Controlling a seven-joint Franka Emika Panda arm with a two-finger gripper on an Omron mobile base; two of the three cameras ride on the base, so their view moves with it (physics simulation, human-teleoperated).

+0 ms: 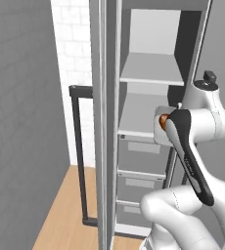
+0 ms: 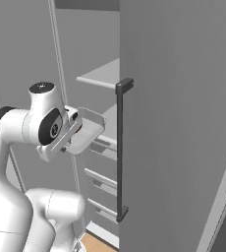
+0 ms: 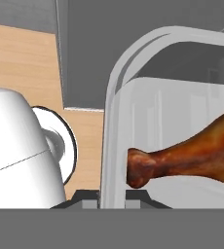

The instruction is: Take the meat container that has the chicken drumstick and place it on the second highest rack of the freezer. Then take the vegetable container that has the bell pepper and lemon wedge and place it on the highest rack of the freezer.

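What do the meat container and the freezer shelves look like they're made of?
The meat container looks like clear, glossy plastic: the chicken drumstick shows through its wall and its rim is pale and see-through. The freezer's highest rack and second highest rack look like flat, matte light-grey panels, plastic or painted metal; I cannot tell which.

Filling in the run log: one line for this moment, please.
phase: carrying to freezer | pincer: shut on meat container rim | chicken drumstick: inside | second highest rack: bare, container just before it
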